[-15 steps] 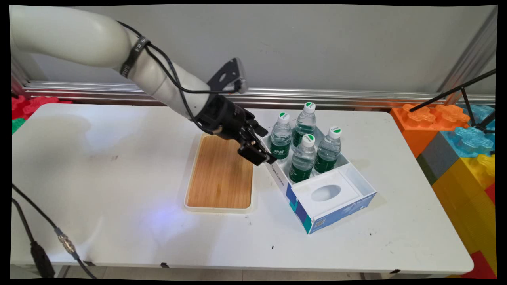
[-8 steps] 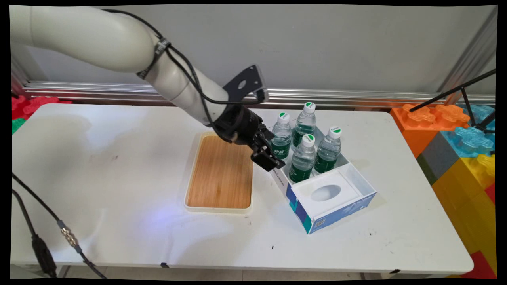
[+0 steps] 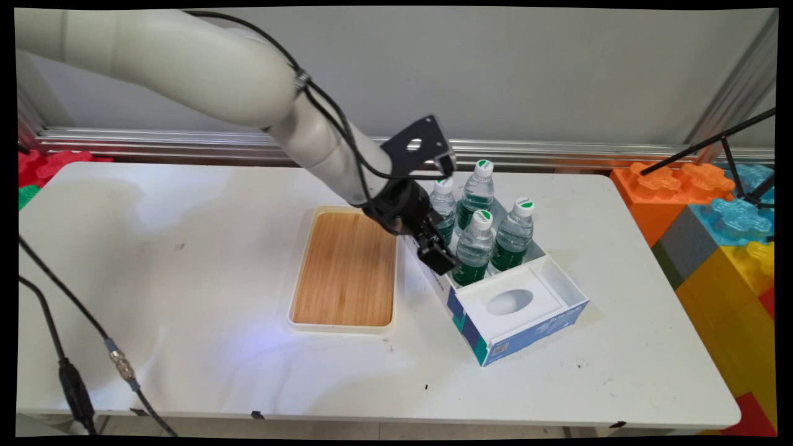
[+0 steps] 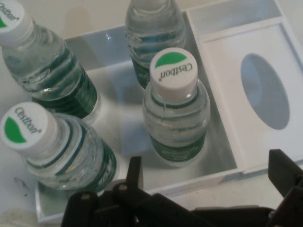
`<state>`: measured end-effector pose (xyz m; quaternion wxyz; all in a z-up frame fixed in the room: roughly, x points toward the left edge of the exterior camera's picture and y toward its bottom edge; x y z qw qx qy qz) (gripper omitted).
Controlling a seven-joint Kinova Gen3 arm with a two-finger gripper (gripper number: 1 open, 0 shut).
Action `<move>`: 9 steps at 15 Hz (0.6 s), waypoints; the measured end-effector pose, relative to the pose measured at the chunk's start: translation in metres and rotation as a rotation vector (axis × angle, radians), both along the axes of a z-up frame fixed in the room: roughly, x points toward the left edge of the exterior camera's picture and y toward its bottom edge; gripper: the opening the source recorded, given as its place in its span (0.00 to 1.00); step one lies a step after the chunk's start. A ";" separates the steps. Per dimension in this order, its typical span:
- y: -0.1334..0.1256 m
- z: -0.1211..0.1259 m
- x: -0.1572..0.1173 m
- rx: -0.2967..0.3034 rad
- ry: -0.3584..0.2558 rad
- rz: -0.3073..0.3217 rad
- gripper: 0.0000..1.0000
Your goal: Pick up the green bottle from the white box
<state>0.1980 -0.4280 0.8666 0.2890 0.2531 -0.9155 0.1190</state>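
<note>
Gripper poised over bottles packed upright in a box

Left lies a white-rimmed wooden tray (image 3: 344, 270); right of it the black two-finger gripper (image 3: 441, 260), fingers (image 4: 134, 172) spread open, hangs above the blue-and-white cardboard box (image 3: 519, 325), whose walls hold four clear green-labelled water bottles (image 3: 473, 247) standing upright.

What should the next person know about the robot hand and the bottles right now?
Gripper open, holding nothing, at the box's left wall, closest to the near-left bottle. Whether it touches anything cannot be told.
Four capped bottles stand upright in the box's far half. A white insert with an oval hole fills its near half.
Wooden tray lies beside the box on the table.
</note>
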 end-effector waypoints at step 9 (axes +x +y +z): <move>-0.028 -0.027 -0.043 -0.001 -0.030 0.037 1.00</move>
